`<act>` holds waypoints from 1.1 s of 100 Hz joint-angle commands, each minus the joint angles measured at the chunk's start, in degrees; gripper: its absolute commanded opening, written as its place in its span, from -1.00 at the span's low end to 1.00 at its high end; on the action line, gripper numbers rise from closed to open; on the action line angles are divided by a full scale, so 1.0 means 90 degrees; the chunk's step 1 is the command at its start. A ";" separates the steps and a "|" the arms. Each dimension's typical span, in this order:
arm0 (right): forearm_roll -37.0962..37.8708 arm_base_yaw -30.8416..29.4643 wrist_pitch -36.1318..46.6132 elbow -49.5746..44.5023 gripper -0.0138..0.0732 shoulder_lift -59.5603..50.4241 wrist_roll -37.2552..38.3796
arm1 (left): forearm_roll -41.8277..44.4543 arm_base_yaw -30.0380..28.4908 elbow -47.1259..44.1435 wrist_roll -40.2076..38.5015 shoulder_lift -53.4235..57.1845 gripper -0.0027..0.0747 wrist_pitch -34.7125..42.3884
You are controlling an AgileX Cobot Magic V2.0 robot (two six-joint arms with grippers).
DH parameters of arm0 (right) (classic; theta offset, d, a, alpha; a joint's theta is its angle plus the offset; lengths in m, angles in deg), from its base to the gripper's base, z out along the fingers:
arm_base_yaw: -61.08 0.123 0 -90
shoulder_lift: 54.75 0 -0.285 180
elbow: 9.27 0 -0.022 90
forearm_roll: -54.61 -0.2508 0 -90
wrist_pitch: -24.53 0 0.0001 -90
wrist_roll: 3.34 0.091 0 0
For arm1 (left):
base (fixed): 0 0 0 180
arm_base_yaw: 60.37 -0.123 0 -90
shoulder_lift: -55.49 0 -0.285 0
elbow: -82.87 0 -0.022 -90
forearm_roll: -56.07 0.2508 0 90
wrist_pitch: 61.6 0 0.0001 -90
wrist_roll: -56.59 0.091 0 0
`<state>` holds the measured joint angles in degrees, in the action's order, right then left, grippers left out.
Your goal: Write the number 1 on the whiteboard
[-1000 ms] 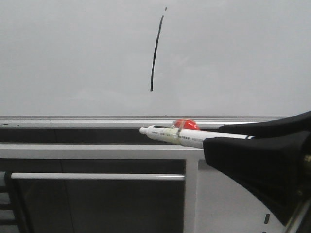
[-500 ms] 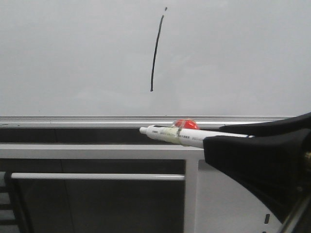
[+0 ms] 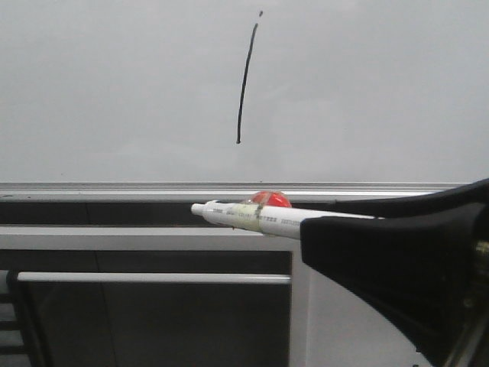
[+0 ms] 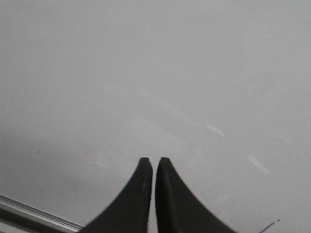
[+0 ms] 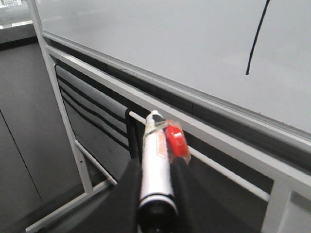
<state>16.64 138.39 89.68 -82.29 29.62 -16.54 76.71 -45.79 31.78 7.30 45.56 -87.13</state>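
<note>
I see the number 1 [image 3: 244, 82] drawn on the whiteboard [image 3: 114, 92], toward 12 o'clock. My right tool [image 5: 154, 167] clamps the marker pen [image 3: 252, 216] (red clip attached); left tool [image 4: 154, 167] pressed together, empty.

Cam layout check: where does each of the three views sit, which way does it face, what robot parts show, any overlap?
Front: behind the arms, facing the whiteboard with the 1; the right pincer enters from the right, holding the marker.
Left wrist: on the left arm, facing bare board close up; left pincer shut, empty.
Right wrist: on the right arm, facing along the marker toward the frame below the board.
Shared: front and right wrist both show the 1, marker and board rail.
</note>
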 commanded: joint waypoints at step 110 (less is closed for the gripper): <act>0.0847 -0.2350 -0.7321 0.3279 -0.80 -0.2028 -0.0346 | -0.9044 0.0222 -0.0523 1.3880 -0.0993 -0.19 -0.1240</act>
<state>21.76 119.97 27.41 -56.67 13.71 -18.47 2.00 -44.16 25.60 127.49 41.03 -100.33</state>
